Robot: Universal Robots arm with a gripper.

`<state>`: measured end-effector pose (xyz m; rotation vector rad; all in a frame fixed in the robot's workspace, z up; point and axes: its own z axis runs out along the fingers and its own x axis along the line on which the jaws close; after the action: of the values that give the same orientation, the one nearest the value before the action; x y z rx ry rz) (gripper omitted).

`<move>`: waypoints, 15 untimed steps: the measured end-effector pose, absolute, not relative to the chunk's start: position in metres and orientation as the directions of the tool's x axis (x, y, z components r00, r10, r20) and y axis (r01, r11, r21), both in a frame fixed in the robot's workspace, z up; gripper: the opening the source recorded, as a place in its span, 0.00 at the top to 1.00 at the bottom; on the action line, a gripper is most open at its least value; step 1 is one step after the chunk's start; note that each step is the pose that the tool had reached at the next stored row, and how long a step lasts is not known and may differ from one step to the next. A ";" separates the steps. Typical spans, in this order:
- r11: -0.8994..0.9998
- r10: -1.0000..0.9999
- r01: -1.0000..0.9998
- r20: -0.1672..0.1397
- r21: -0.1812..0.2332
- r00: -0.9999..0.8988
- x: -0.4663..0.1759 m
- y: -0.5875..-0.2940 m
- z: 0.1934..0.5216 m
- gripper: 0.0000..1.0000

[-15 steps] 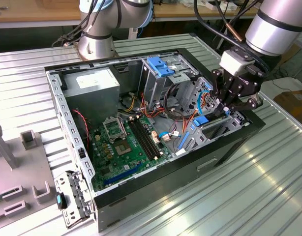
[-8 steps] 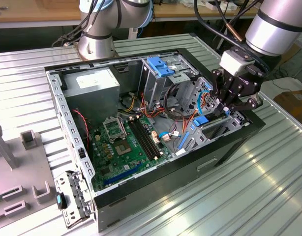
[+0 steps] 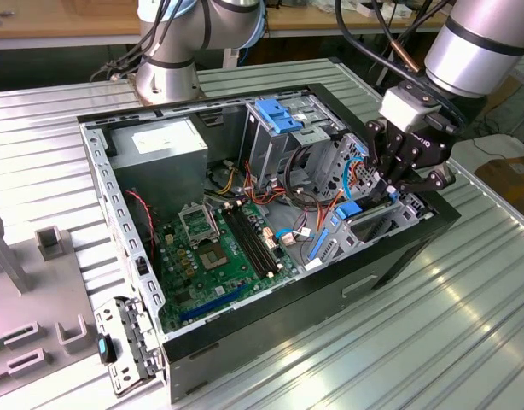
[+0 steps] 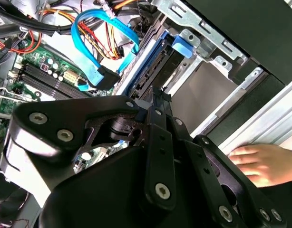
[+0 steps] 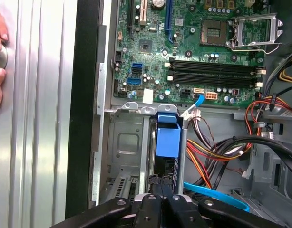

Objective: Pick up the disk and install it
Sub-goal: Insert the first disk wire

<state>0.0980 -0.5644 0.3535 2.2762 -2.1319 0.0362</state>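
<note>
In the exterior view the disk (image 3: 352,209) is seen on edge in the bay (image 3: 400,224), at 3 o'clock of the case (image 3: 245,335). The gripper (image 3: 397,190), drawn narrow, is set against its end. Force should be kept straight down the bay, never tilted.

The disk (image 5: 168,137) is a flat, dark grey-black slab with bright blue plastic rails along its sides and a blue tab at its end. It stands on edge, slid into a slot of the metal drive cage (image 5: 124,142) at the exterior view's right end of the open computer case (image 3: 270,320). In the second wrist view its dark body (image 4: 158,71) runs lengthwise between grey metal walls, with the blue tab sticking out past the cage's rim. The hand (image 5: 161,183), fingertips drawn together, meets the disk's end opposite the tab.
</note>
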 end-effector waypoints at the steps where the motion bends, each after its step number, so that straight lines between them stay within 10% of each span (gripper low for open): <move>1: -0.067 -0.997 -0.998 0.034 -0.002 0.067 0.098 -0.564 0.354 0.88; 15: -0.181 -0.981 -0.982 0.076 -0.057 0.176 0.098 -0.563 0.373 0.88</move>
<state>0.0980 -0.5631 0.3728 2.4057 -2.0076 0.1495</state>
